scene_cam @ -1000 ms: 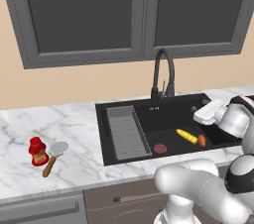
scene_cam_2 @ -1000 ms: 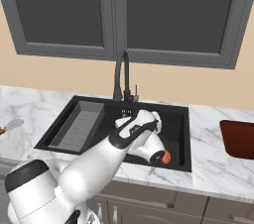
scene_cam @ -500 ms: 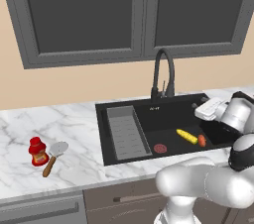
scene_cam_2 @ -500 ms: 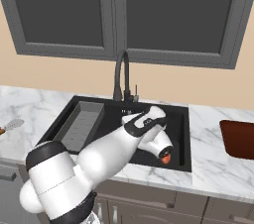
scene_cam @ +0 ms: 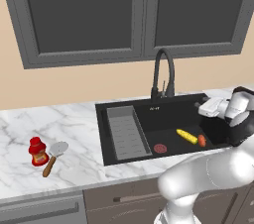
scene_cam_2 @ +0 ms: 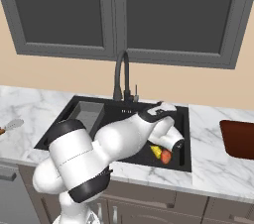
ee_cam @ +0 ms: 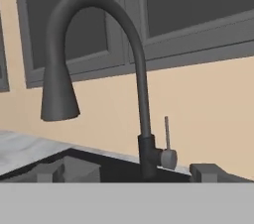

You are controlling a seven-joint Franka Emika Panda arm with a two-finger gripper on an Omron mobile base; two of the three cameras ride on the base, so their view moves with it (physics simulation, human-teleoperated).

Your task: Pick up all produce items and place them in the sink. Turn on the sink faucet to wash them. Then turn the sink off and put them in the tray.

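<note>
Plainly, jaws spread wide and empty, facing the faucet (ee_cam: 144,94) across open sink (scene_cam: 163,114) space.

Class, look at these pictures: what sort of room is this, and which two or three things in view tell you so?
Most likely a kitchen. A black sink is set into a marble counter, a tall gooseneck faucet stands behind it, and dark wall cabinets hang above. A corn cob lies in the basin.

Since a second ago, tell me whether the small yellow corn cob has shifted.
No. The small yellow corn cob lies right of the round red salami slice, exactly as before.
</note>
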